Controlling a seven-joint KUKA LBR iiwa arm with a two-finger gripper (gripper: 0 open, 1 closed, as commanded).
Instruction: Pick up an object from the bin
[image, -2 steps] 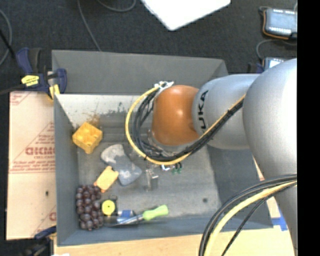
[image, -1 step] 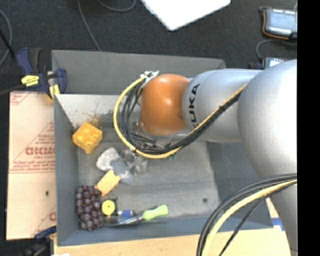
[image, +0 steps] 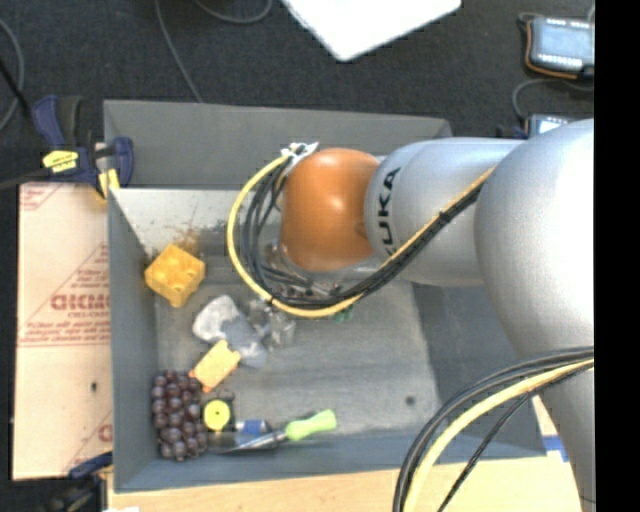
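Silver arm (image: 480, 220) holds gripper (image: 268, 328) beside crumpled plastic (image: 213, 318) (mid-bin); open floor (image: 380, 365) rightward.

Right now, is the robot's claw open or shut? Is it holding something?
Gripper: cannot be told whether it is open, closed or holding anything. It is low, right beside the whitish lump.

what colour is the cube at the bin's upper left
Yellow; the cube shows best in the camera view.

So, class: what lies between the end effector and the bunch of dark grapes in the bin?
In the camera view, a small orange wedge lies on the bin floor between the end effector and the grapes.
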